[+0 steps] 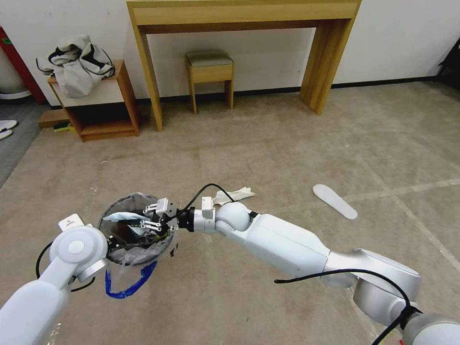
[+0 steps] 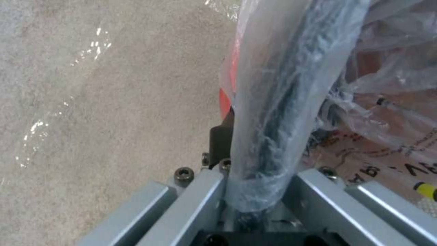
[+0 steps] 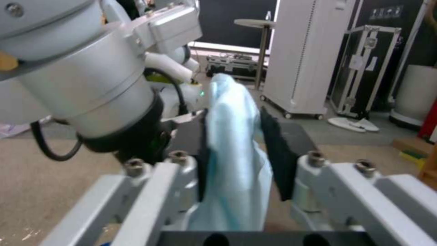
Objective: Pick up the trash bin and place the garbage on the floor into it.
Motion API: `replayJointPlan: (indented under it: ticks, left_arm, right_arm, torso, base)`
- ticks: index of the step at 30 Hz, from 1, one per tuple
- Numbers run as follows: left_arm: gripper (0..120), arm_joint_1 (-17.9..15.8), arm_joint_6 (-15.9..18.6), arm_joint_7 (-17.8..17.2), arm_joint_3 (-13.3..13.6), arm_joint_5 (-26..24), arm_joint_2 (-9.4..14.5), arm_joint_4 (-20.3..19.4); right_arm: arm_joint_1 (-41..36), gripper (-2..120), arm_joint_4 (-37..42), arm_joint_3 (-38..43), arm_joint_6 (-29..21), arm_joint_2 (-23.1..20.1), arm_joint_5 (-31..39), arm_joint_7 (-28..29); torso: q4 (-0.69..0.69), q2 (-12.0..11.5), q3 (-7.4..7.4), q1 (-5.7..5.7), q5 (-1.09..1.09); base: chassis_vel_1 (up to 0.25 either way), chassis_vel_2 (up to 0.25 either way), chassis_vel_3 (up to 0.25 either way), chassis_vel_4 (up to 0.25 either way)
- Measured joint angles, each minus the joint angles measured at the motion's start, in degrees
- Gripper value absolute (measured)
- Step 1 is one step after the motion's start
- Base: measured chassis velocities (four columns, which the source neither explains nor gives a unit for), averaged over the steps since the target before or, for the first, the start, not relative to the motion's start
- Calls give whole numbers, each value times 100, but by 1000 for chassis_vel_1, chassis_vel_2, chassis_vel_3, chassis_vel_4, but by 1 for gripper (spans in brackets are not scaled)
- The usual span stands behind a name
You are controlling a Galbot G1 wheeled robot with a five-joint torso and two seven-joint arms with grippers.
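The trash bin, a small grey bucket lined with a crinkly clear bag, hangs just above the floor at the lower left. Its blue drawstring dangles below. My left gripper is shut on the bag-wrapped rim. Over the bin's mouth, my right gripper is releasing a pale-blue face mask; in the right wrist view the mask sits between the black pads. More garbage, a crumpled white wrapper, lies on the carpet just beyond the right wrist.
A white shoe insole lies on the carpet to the right. A wooden desk with a stool under it stands at the back wall. A low shelf with clothes on it is at the back left.
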Motion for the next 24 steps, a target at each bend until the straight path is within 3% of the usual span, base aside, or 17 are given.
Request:
replayJointPlan:
  ticks: [2, 7, 17, 24]
  left_arm:
    - [0, 4, -2, -1, -4, 0, 1, -6]
    - [0, 12, -14, -16, -8, -2, 12, -40]
    - [0, 23, -19, -28, -3, -6, 7, -66]
    - [0, 18, -27, -31, 7, -10, 8, -73]
  right_arm:
    - [13, 40, -7, 0, 0, 7, 5, 10]
    - [42, 64, -63, -12, 8, 52, 17, 53]
    - [29, 97, -93, -23, 30, 54, 0, 86]
    - [23, 100, -78, -29, 43, 38, -6, 101]
  torso:
    - [0, 0, 0, 0, 0]
    - [0, 0, 0, 0, 0]
    - [0, 0, 0, 0, 0]
    - [0, 0, 0, 0, 0]
  base:
    - [0, 0, 0, 0]
    - [0, 0, 0, 0]
    - [0, 0, 0, 0]
    - [0, 0, 0, 0]
